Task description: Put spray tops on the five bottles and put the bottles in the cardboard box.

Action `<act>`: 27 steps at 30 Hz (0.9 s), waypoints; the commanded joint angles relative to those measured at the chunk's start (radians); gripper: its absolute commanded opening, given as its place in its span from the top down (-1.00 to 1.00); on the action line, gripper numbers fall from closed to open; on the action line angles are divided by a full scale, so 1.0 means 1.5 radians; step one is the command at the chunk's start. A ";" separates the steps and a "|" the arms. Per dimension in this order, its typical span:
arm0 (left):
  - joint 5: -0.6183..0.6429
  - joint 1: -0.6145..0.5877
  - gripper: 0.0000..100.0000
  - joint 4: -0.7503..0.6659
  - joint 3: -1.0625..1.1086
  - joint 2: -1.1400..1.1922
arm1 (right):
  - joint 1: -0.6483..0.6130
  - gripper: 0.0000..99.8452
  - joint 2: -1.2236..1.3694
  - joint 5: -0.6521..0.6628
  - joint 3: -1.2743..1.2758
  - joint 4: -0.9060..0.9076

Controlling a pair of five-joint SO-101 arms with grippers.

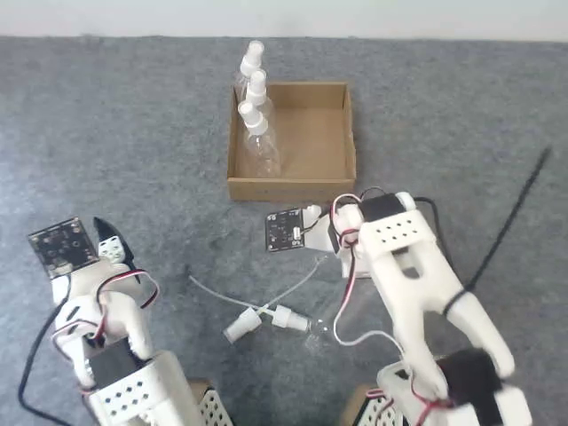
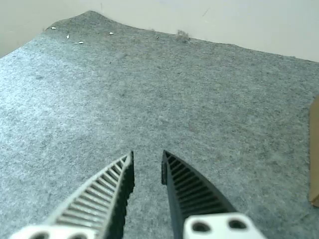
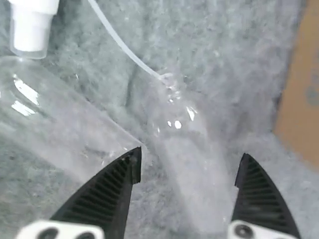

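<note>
At 12 o'clock on the bench, cardboard box (image 1: 293, 188), three bottles (image 1: 259, 142) with spray tops upright by its 9 o'clock wall. Toward 6 o'clock, two spray tops (image 1: 286, 317) lying with tubes. Near them, right pincer (image 3: 189, 159) spread around clear lying bottle (image 3: 182, 129). At 8 o'clock, left pincer (image 2: 147, 159) slightly parted, holding nothing.

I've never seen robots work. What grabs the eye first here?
Three topped bottles stand along the left wall of the cardboard box at the far side. Nearer, the right gripper hangs open over a clear bottle lying on the grey mat, with white spray tops and thin tubes beside it.
</note>
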 commanded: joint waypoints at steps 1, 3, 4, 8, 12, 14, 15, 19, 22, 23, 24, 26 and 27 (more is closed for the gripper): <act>0.007 0.000 0.83 -0.020 -0.012 -0.008 | -0.004 0.47 0.034 0.017 -0.009 -0.034; 0.007 0.000 0.83 -0.020 -0.012 -0.008 | -0.003 0.47 0.055 0.017 -0.009 -0.053; 0.007 0.000 0.83 -0.020 -0.012 -0.008 | -0.003 0.47 0.063 0.017 -0.009 -0.060; 0.007 0.000 0.83 -0.020 -0.012 -0.008 | -0.004 0.47 0.092 0.017 -0.009 -0.093; 0.007 0.000 0.83 -0.020 -0.012 -0.008 | 0.001 0.47 0.118 0.017 -0.008 -0.121; 0.007 0.000 0.83 -0.020 -0.012 -0.008 | 0.002 0.47 0.132 0.015 -0.008 -0.135; 0.007 0.000 0.83 -0.020 -0.012 -0.008 | 0.002 0.47 0.139 0.014 -0.008 -0.140; 0.007 0.000 0.83 -0.020 -0.012 -0.008 | 0.003 0.64 0.140 -0.005 -0.008 -0.142; 0.007 0.000 0.83 -0.020 -0.012 -0.008 | 0.002 0.78 0.131 -0.008 -0.008 -0.139; 0.007 0.000 0.83 -0.020 -0.012 -0.008 | 0.002 0.80 0.127 -0.008 -0.008 -0.138; 0.007 0.000 0.83 -0.020 -0.012 -0.008 | 0.003 0.80 0.122 -0.008 -0.008 -0.136; 0.007 0.000 0.83 -0.020 -0.012 -0.008 | 0.013 0.80 0.112 -0.009 -0.005 -0.135; 0.007 0.000 0.83 -0.020 -0.012 -0.008 | 0.019 0.80 0.107 -0.011 -0.005 -0.135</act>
